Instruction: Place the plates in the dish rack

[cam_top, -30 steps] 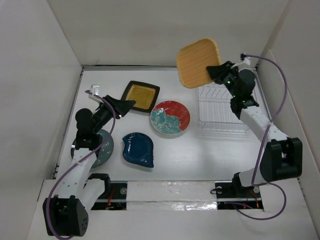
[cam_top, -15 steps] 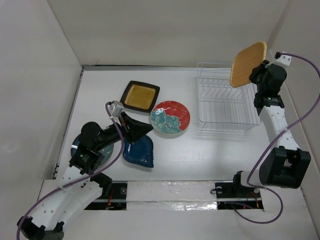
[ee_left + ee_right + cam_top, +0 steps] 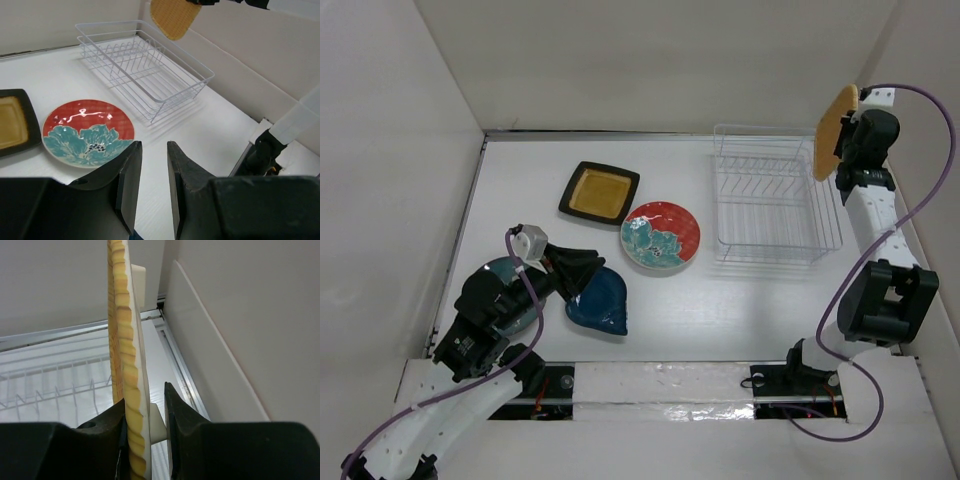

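Orange plate (image 3: 834,132) on edge, clamped in right fingers (image 3: 182,440) above dish rack (image 3: 770,250) right rim. Loading step; next: lower into slot, release. Left fingers (image 3: 129,185) slightly parted, empty, well left of rack.

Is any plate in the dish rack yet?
No, the dish rack is bare; the right gripper holds the orange plate in the air.
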